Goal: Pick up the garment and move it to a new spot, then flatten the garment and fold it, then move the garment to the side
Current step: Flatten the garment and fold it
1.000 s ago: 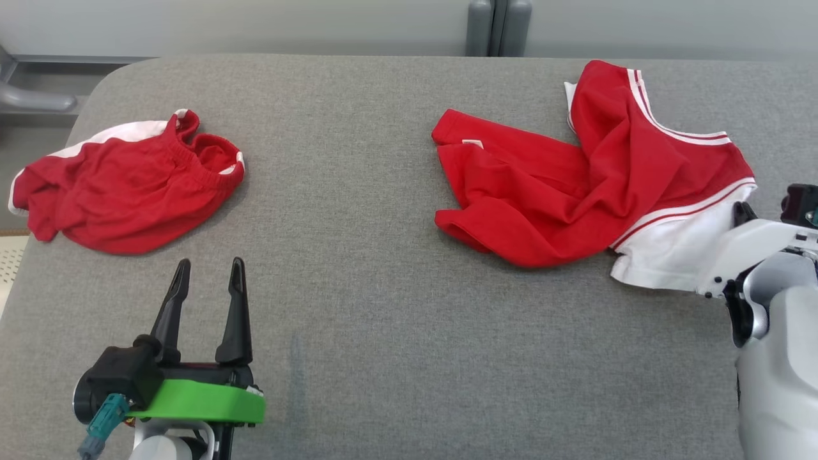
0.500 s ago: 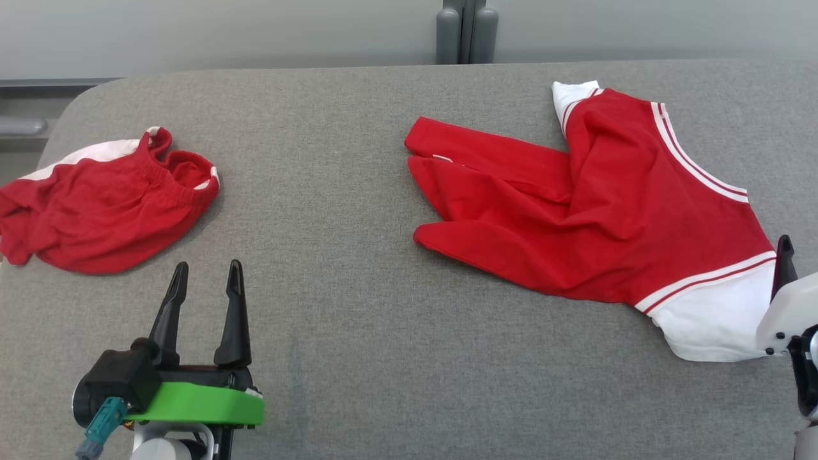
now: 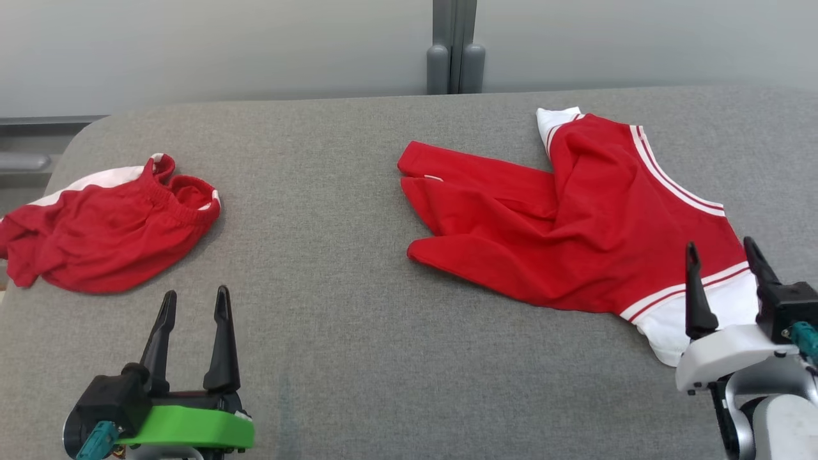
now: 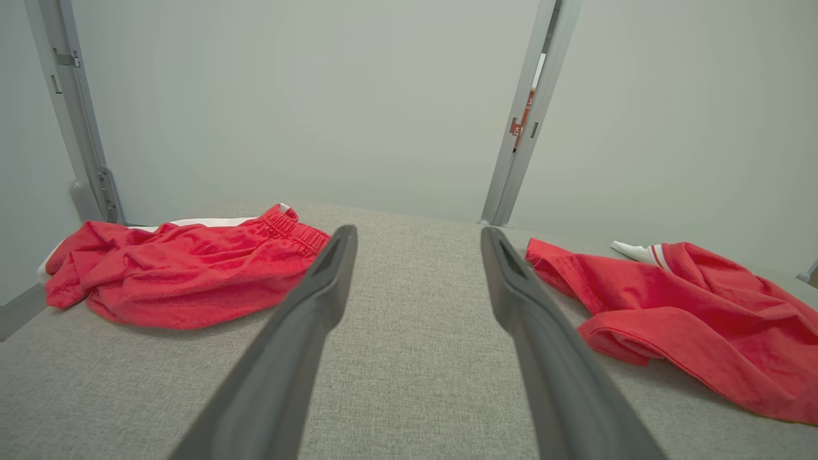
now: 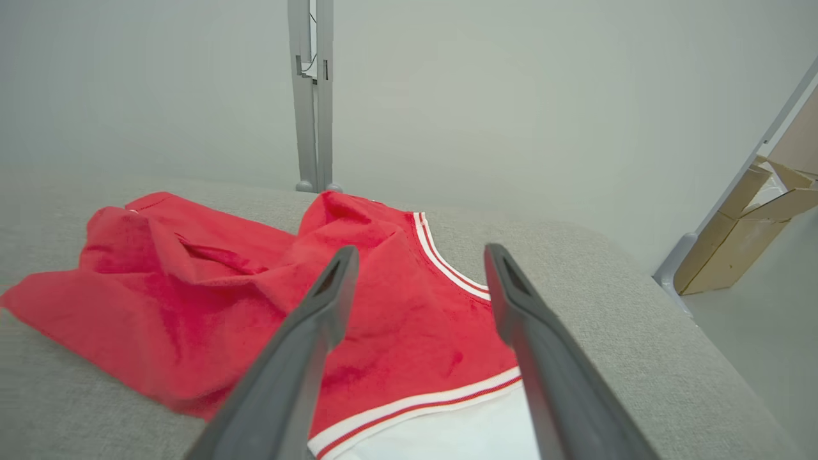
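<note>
The garment, a red shirt (image 3: 575, 223) with white striped trim and a white hem, lies spread and creased on the right half of the grey table (image 3: 345, 255). My right gripper (image 3: 720, 246) stands open over the shirt's white near corner, fingers apart with nothing between them. In the right wrist view the shirt (image 5: 192, 294) lies under and beyond that gripper (image 5: 418, 250). At the lower left my left gripper (image 3: 195, 292) is open and empty above bare table. In the left wrist view the left gripper (image 4: 418, 231) points between the two garments, the shirt (image 4: 690, 300) at its right.
A second garment, crumpled red shorts (image 3: 108, 230) with white trim, lies at the table's left edge, also the shorts (image 4: 185, 275) in the left wrist view. A grey post (image 3: 454, 51) stands behind the table. Cardboard (image 5: 754, 223) sits beyond the right edge.
My right gripper dragged the shirt's white hem toward the near right, spreading it out, then opened and let go. The head camera shifted meanwhile. The left gripper stayed put.
</note>
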